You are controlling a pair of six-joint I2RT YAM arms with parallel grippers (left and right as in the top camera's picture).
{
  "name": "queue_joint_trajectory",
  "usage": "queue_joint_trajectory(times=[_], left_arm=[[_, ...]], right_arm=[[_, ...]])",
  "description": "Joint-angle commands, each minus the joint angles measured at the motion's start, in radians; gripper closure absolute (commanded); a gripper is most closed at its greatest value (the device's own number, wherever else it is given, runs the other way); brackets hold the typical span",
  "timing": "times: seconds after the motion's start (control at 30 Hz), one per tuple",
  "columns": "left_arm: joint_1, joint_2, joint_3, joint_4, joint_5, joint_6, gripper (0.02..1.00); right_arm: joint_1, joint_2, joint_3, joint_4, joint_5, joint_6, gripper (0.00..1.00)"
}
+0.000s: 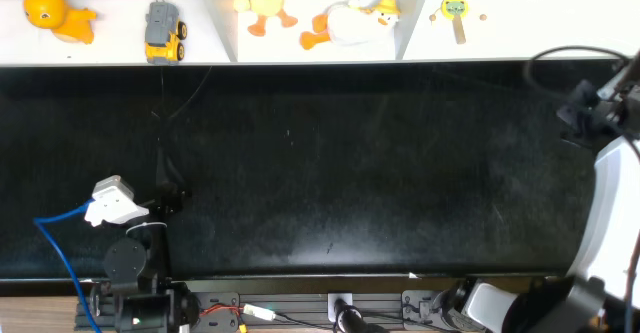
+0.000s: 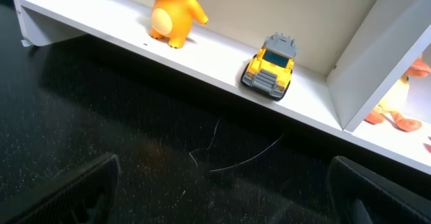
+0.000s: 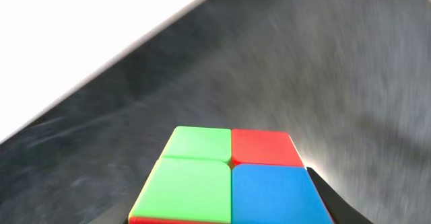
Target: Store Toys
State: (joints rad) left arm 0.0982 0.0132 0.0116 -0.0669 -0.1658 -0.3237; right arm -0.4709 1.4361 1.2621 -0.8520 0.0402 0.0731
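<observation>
A colour puzzle cube (image 3: 229,180) with green, red and blue tiles sits between the fingers of my right gripper (image 1: 588,113), which is shut on it above the black table's right side. One dark finger (image 3: 324,192) shows beside the cube. My left gripper (image 2: 222,197) is open and holds nothing, well above the table's left part (image 1: 168,201), facing the shelf. In the white shelf (image 1: 320,55) stand an orange duck toy (image 1: 58,13), a yellow toy truck (image 1: 164,31), a yellow plush duck (image 1: 265,1), a white plush duck (image 1: 350,21) and a small green toy (image 1: 455,11).
The black tabletop (image 1: 360,163) runs wide between the arms and the shelf. White dividers (image 2: 367,56) split the shelf into compartments. A blue cable (image 1: 60,235) loops by the left arm's base, and a black cable (image 1: 560,58) arcs near the right arm.
</observation>
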Motion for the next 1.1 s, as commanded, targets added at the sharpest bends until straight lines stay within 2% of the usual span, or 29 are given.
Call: queue_joint_trajectory(times=[0.03,0.13,0.33,0.53,0.67,0.8,0.97,1.1], left_arm=[[-0.004,-0.010,-0.003,0.001,-0.008,-0.018,0.020],[-0.004,-0.010,-0.003,0.001,-0.008,-0.018,0.020],[-0.004,-0.010,-0.003,0.001,-0.008,-0.018,0.020],[-0.004,-0.010,-0.003,0.001,-0.008,-0.018,0.020],[-0.004,-0.010,-0.003,0.001,-0.008,-0.018,0.020],[-0.004,-0.010,-0.003,0.001,-0.008,-0.018,0.020],[-0.004,-0.010,-0.003,0.001,-0.008,-0.018,0.020],[-0.004,-0.010,-0.003,0.001,-0.008,-0.018,0.020]], right_arm=[[0.070,-0.084,0.024,0.056,-0.035,-0.277,0.954],[0.095,-0.092,0.024,0.119,-0.084,-0.357,0.954],[0.093,-0.048,0.023,0.207,-0.140,-0.298,0.954],[0.093,-0.035,-0.012,0.361,-0.304,-0.482,0.952],[0.089,-0.035,-0.146,0.608,-0.322,-0.485,0.954],[0.074,-0.022,-0.351,0.970,-0.348,-0.454,0.954],[0.071,0.064,-0.441,1.215,-0.383,-0.455,0.954],[0.048,0.187,-0.440,1.380,-0.500,-0.444,0.954]])
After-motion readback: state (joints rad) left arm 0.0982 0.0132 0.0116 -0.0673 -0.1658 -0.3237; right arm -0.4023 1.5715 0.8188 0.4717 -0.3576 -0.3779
